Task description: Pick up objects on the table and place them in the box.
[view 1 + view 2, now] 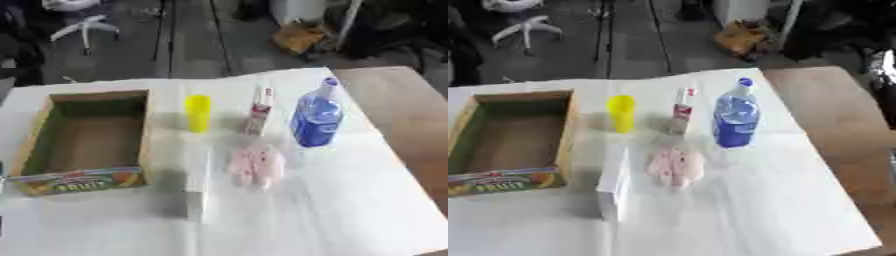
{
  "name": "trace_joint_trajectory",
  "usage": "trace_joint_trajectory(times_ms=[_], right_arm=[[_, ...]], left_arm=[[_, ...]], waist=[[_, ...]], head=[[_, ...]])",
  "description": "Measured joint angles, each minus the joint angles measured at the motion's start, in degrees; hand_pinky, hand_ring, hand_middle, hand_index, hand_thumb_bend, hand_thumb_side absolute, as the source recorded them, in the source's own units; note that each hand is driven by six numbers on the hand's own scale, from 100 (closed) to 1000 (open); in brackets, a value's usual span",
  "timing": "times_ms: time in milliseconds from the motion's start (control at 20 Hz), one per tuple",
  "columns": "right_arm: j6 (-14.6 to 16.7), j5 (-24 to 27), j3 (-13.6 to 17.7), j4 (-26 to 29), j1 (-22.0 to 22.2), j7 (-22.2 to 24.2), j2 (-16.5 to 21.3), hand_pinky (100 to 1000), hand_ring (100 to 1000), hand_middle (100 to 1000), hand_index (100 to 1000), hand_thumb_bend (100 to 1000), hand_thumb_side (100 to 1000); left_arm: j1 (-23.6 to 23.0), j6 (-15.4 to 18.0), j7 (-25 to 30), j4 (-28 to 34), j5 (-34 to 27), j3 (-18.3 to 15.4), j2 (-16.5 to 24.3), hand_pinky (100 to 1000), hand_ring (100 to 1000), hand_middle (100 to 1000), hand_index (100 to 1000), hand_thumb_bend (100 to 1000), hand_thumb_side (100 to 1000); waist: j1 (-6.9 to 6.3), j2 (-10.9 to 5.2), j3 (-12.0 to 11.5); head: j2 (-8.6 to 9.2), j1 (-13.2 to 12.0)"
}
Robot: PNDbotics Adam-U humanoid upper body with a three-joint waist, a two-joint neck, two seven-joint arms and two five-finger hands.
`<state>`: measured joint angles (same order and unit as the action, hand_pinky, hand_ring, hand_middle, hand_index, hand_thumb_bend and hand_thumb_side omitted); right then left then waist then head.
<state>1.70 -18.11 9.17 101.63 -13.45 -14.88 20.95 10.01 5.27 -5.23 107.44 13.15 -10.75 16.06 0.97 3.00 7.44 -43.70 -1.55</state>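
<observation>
Nearest the camera, low and just left of centre in the frame, stands a small white carton, upright and narrow; it looks like light, stiff cardboard, best taken across its two broad faces, though thin walls may dent. Just above and right of it lies a soft pink plush toy, sitting on the desk, apparently a stuffed animal that would give under the fingers and might slide, so a pinch across its middle seems wisest. Higher, near the centre, a yellow cup stands upright; it is probably light, rigid plastic, smooth-sided, and could be held around its body. Beside it to the right stands a slim white and red tube or box, tall and easily tipped, best held at mid-height. Right of centre is a blue bottle with a pale cap, upright, seemingly the heaviest item and slippery; its body below the neck offers the steadiest hold. All five sit apart from one another on a white sheet covering the desk, whose bare brown wood shows at the right edge. At the left of the frame sits the open cardboard box, with a fruit label on its near wall and nothing visible inside. Neither robot hand appears in either view, so how open they are cannot be told. Nothing has yet been placed in the box.
</observation>
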Motion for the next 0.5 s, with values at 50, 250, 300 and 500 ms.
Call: trace_joint_trajectory(times_ms=[50, 250, 300, 500], right_arm=[[0.01, 0.00, 0.00, 0.00, -0.05, 0.02, 0.00, 648, 737, 807, 823, 195, 746], [0.04, -0.01, 0.00, 0.00, -0.11, 0.19, 0.00, 648, 737, 807, 823, 193, 746], [0.05, -0.01, 0.00, 0.00, -0.11, 0.23, 0.00, 648, 737, 807, 823, 193, 745], [0.05, -0.01, 0.00, 0.00, -0.11, 0.36, 0.00, 647, 737, 807, 823, 198, 743]], left_arm=[[0.00, -0.03, -0.03, 0.00, 0.01, 0.00, 0.00, 709, 812, 724, 826, 583, 965], [0.00, -0.08, -0.07, 0.00, 0.05, 0.01, -0.01, 709, 812, 724, 826, 581, 964], [0.00, -0.08, -0.08, 0.01, 0.06, 0.01, -0.01, 708, 812, 723, 826, 581, 964], [0.00, -0.10, -0.07, 0.01, 0.08, 0.01, -0.02, 708, 812, 724, 826, 578, 964]], waist=[[0.00, 0.00, 0.00], [0.00, 0.00, 0.00], [0.00, 0.00, 0.00], [0.00, 0.00, 0.00]], head=[[0.00, 0.00], [0.00, 0.04], [0.00, 0.07], [0.00, 0.16]])
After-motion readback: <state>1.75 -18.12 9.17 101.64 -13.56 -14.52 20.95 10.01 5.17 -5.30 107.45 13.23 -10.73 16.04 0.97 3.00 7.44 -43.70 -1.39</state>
